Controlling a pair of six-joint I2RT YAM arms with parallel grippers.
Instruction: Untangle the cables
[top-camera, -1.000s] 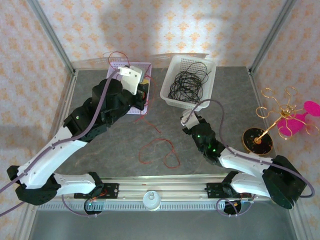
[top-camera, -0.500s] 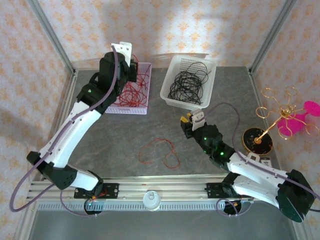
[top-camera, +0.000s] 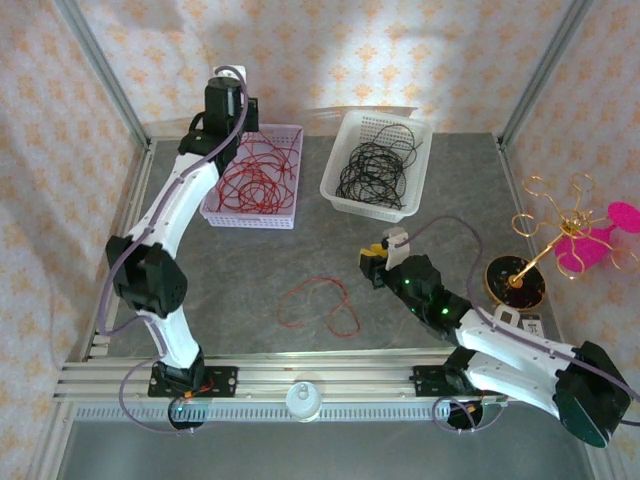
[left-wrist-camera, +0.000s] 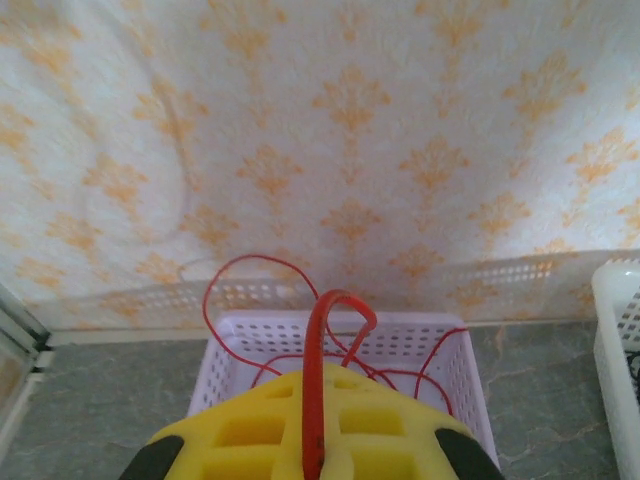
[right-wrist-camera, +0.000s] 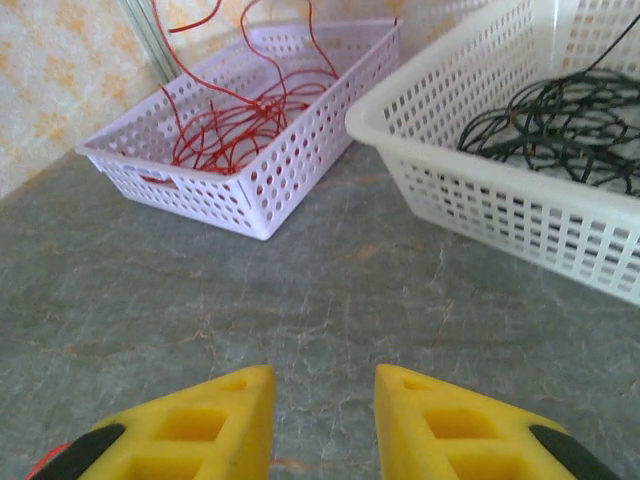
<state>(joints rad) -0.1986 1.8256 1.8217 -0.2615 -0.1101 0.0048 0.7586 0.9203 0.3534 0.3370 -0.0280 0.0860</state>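
Above the lilac basket, the left claw is clenched on one red wire arching up from the heap of red wires inside. I'd lift it slowly and straight, so the springy, hair-thin strand slips free without dragging its neighbours over the perforated plastic rim. Right of the basket, the right claw stands released and empty over the mottled grey tabletop. Black wires curl in a white basket right of the lilac one, and a loose red loop lies in front of it.

A lilac plastic basket holding red wires sits left of a white plastic basket holding black wires. A loose red wire lies before them.
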